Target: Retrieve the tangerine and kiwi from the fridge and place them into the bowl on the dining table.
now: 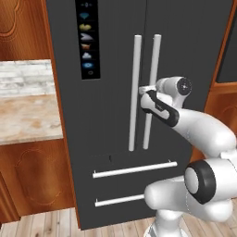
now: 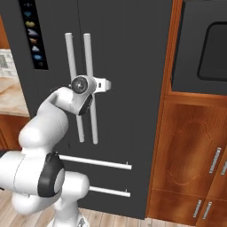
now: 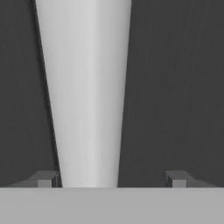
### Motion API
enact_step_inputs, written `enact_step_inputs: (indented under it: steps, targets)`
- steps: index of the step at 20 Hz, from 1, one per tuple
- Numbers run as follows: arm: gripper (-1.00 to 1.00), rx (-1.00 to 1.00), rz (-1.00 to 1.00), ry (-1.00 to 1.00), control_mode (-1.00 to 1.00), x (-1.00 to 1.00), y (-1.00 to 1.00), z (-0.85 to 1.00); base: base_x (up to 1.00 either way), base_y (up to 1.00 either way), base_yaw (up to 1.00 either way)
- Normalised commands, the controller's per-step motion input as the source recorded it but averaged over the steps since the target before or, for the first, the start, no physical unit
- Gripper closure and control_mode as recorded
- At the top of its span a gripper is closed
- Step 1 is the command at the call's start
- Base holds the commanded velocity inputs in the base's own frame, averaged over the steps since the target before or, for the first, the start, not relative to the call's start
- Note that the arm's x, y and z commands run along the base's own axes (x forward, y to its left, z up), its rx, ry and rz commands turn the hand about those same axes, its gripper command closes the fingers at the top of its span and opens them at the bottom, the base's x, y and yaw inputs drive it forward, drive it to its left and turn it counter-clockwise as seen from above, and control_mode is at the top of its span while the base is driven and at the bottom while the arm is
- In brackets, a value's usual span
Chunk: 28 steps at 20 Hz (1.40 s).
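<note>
The fridge stands close in front of me, dark grey, with both doors shut. My gripper is open and straddles the right door's long pale bar handle at about mid height. One fingertip sits right against the bar, while the other stands well clear of it. The tangerine, the kiwi, the bowl and the dining table are out of view.
The left door's handle runs just beside the one I straddle. Two drawers with bar handles lie below. A stone-topped counter is at the left; wood cabinets and a dark oven front are at the right.
</note>
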Motion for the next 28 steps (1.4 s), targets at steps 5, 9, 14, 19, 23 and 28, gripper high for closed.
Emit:
enact_step_inputs:
  steps: [5, 9, 14, 19, 23, 28]
  targets:
    - [1.00, 0.00, 0.02, 0.03, -1.00, -0.76, -0.39, 0.27, 0.00, 0.00, 0.00]
    - [1.00, 0.01, 0.01, 0.00, -1.00, -1.00, -0.81, 0.43, 0.00, 0.00, 0.00]
    - [1.00, 0.05, 0.00, 0.01, -1.00, -1.00, -0.94, 0.52, 0.00, 0.00, 0.00]
    - [1.00, 0.02, 0.00, 0.09, -1.00, -1.00, -0.77, 0.62, 0.00, 0.00, 0.00]
    - [-1.00, 0.00, 0.00, 0.12, -1.00, -0.96, -0.55, 0.67, 0.00, 0.00, 0.00]
    - [-1.00, -0.03, 0.00, 0.03, -1.00, -1.00, -0.08, 0.65, 0.00, 0.00, 0.00]
